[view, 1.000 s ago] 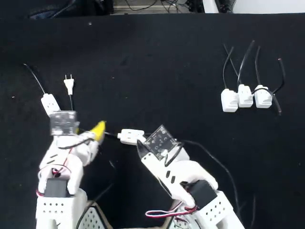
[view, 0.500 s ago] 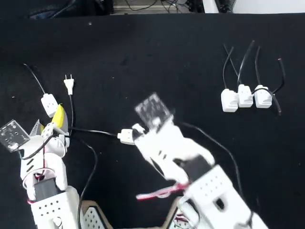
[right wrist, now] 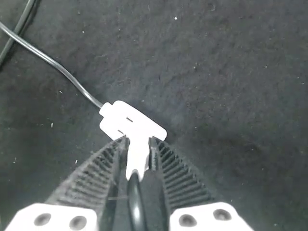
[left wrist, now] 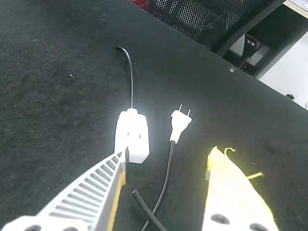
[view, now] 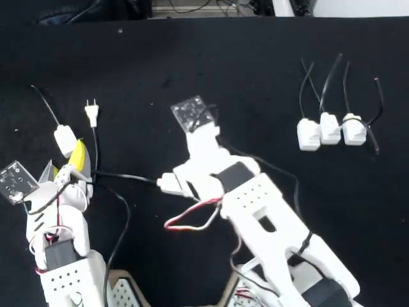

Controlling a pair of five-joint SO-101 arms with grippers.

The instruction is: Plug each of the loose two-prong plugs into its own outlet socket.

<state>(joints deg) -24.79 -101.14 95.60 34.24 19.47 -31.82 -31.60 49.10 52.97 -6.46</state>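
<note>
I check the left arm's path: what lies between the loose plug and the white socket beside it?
Nothing: in the left wrist view the stretch between the loose plug and the white socket is bare black table; they lie apart.

A robotics lab or workroom: a table (view: 255, 64) draped in black cloth carries two white plastic robot arms (view: 255, 211) with exposed wiring, and outlet sockets (view: 330, 131) on short cut leads. Loose cables (view: 192, 6) lie past its far edge, and the left wrist view catches what looks like a black mesh office chair (left wrist: 207, 14).
</note>
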